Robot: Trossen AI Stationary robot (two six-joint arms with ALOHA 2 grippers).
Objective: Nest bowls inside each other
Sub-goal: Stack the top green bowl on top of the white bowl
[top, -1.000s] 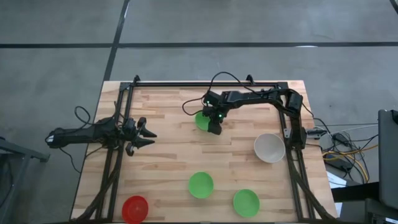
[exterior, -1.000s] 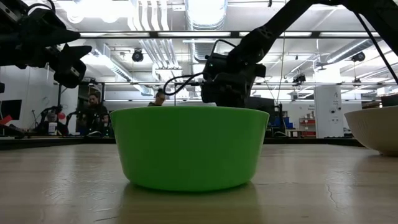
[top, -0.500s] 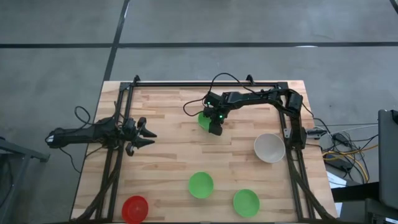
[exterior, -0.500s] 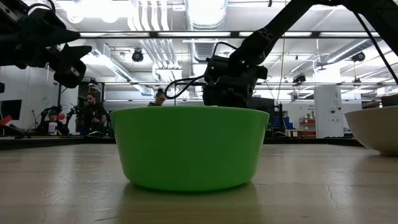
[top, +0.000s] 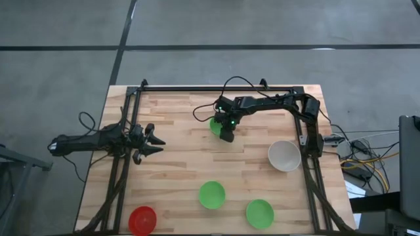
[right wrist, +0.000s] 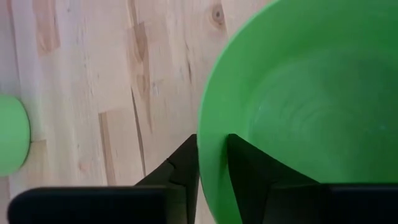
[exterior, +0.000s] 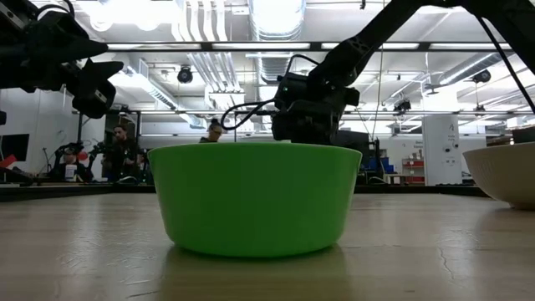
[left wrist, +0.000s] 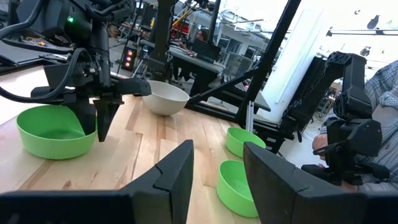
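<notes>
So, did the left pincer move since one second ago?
No. In the high view the left pincer sits at the same spot over the table's left edge, apart from every bowl.

Robotics lab or workshop: exposed ceiling ducts point(exterior: 219, 63) and strip lights, grey concrete floor point(top: 262, 23), people at benches point(exterior: 125, 150), equipment racks, butcher-block table point(top: 177, 164)

white bowl point(exterior: 512, 171) cropped, green bowl point(right wrist: 298, 106) cropped
</notes>
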